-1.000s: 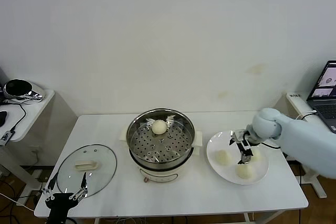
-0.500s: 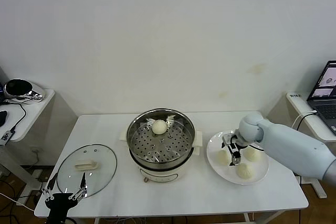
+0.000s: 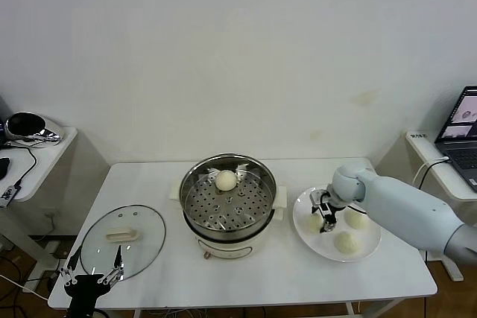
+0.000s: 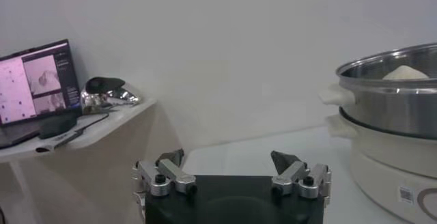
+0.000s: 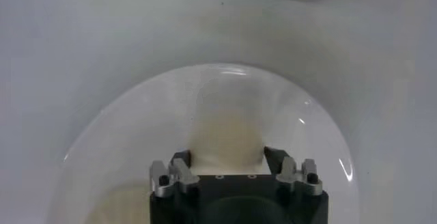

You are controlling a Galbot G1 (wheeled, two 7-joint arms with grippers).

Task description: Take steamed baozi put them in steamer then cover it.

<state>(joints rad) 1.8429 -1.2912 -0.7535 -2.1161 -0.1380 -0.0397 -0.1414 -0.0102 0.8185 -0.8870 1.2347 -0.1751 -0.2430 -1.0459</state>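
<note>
Closing on one steamed baozi (image 5: 227, 133) on the white plate (image 3: 304, 225), the right gripper (image 3: 323, 214) has its fingers (image 5: 181, 167) still partly open around the bun's sides. The left gripper (image 3: 93, 273) hangs spread wide near the glass lid (image 3: 123, 240). Another bun (image 3: 226, 179) sits in the steamer (image 3: 227, 199).

Setting: robot test room arranged as a mock kitchen | Evidence: plain white wall (image 3: 238, 50); white desk (image 3: 246, 273) bearing an electric steamer (image 3: 227, 202); side table (image 3: 33, 158) with loose cables; open laptop (image 3: 460, 128) on a second side table at the right.
</note>
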